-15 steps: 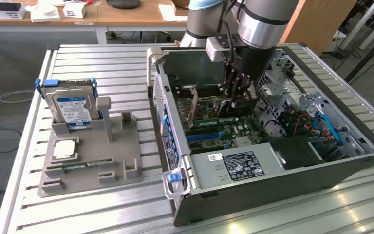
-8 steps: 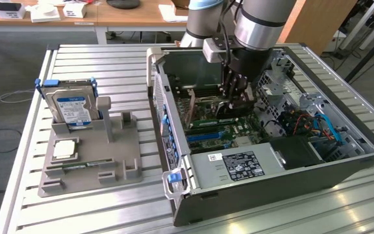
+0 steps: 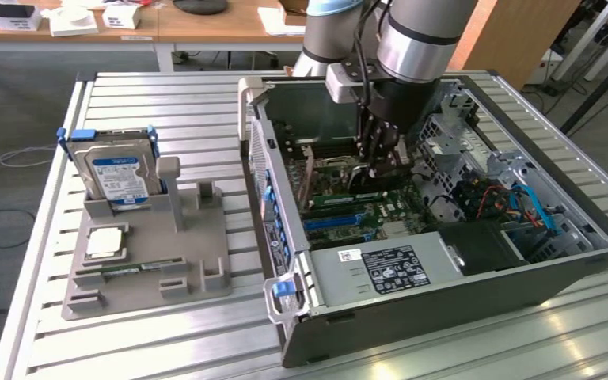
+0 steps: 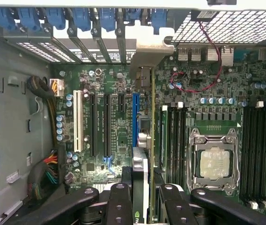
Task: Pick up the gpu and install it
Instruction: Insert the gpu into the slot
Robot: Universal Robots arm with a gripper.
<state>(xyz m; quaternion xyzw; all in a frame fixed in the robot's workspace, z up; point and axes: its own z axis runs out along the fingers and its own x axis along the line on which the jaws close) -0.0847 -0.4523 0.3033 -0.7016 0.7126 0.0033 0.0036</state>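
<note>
The gpu (image 4: pixel 143 171) is seen edge-on in the wrist view, a thin dark card standing upright over the motherboard (image 4: pixel 114 122). Its silver end bracket (image 4: pixel 148 50) reaches the rear slot openings under the blue latches (image 4: pixel 81 18). My gripper (image 4: pixel 143 199) is shut on the gpu, one black finger on each side of it. The card runs just beside the long blue slot (image 4: pixel 135 112); I cannot tell whether it sits in a slot. In the exterior view my gripper (image 3: pixel 381 162) reaches down into the open computer case (image 3: pixel 557 277).
A grey holder (image 3: pixel 146 277) on the exterior view's left carries a silver hard drive (image 3: pixel 119 176), a processor chip (image 3: pixel 104 241) and a green memory stick (image 3: pixel 124 269). Inside the case are the power supply (image 3: pixel 389 269), the processor socket (image 4: pixel 215 161) and cable bundles (image 4: pixel 48 173).
</note>
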